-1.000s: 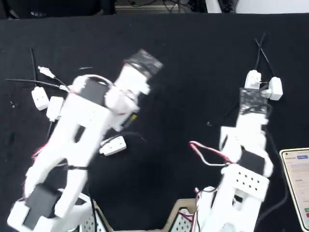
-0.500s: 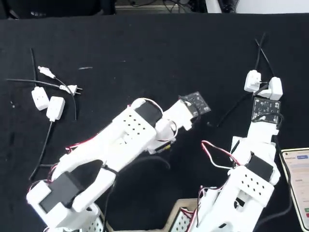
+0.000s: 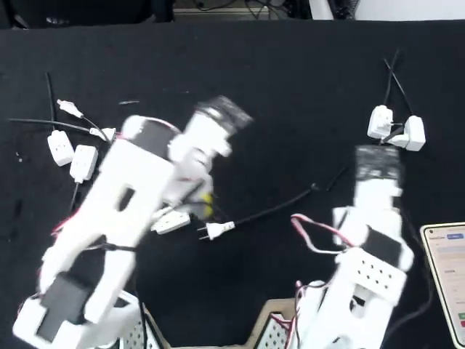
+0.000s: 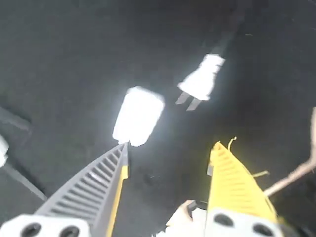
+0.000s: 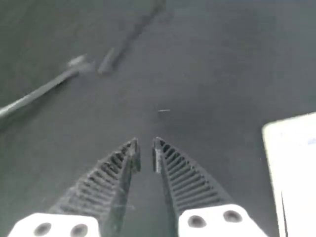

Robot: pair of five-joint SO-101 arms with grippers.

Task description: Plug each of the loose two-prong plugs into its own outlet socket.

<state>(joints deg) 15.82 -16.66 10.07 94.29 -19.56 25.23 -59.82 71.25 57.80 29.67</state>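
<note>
Count on the black table (image 3: 290, 65): two arms, three loose two-prong plugs, five white outlet blocks, one phone (image 3: 446, 280).

Plugs:
- The centre plug (image 3: 216, 230) lies between the arms. It has a white body and two bare metal prongs that point toward the left arm. Its black cord (image 3: 276, 209) trails off toward the right arm.
- The upper-left plug (image 3: 70, 109) and the lower-left plug (image 3: 107, 133) lie near the table's left edge, each on a thin cord.

Outlet blocks:
- The centre block (image 3: 171, 222) lies just beside the centre plug's prongs, partly under the left arm.
- Two left blocks (image 3: 59, 147) lie side by side.
- Two right blocks (image 3: 380, 121) sit close together. Whether plugs are seated in them cannot be told.

Grippers:
- The left gripper (image 4: 170, 147) is above the centre block and centre plug, jaws spread wide and holding nothing.
- The right gripper (image 5: 145, 143) is over bare table near the phone, jaws almost pressed together with nothing between them.
</note>
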